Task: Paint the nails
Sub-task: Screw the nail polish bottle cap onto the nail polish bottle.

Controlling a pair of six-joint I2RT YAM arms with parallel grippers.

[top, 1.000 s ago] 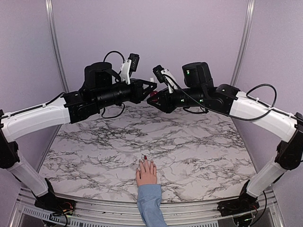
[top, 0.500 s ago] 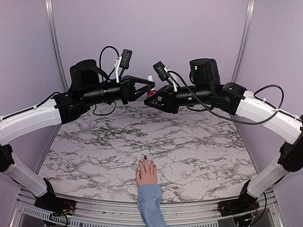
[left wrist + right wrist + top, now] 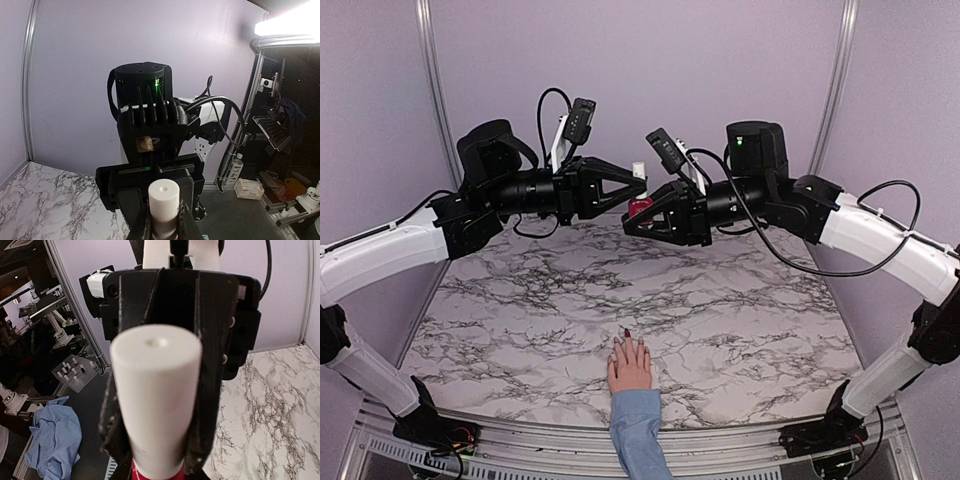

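Note:
High over the back of the table a small dark red polish bottle [image 3: 640, 207] with a white cap [image 3: 639, 172] hangs upright between both arms. My left gripper [image 3: 642, 185] is shut on the cap [image 3: 164, 197]. My right gripper [image 3: 636, 214] is shut on the red bottle body [image 3: 152, 474] just below it. The cap [image 3: 156, 390] fills the right wrist view, with the left fingers [image 3: 202, 405] on both sides of it. A pale pink hand [image 3: 630, 368] in a light blue sleeve [image 3: 638, 430] lies flat at the near edge. One of its nails [image 3: 627, 333] looks dark red; the others are too small to judge.
The marble table [image 3: 750, 300] lies far below both grippers. Purple walls with metal posts [image 3: 432, 90] close in the back and sides. Both forearms span the upper middle of the top view, cables looping above them.
Both arms have stretched out straighter, with their wrist housings drawn apart. The grippers stay met at the bottle, whose red body now shows more plainly. The hand has not moved.

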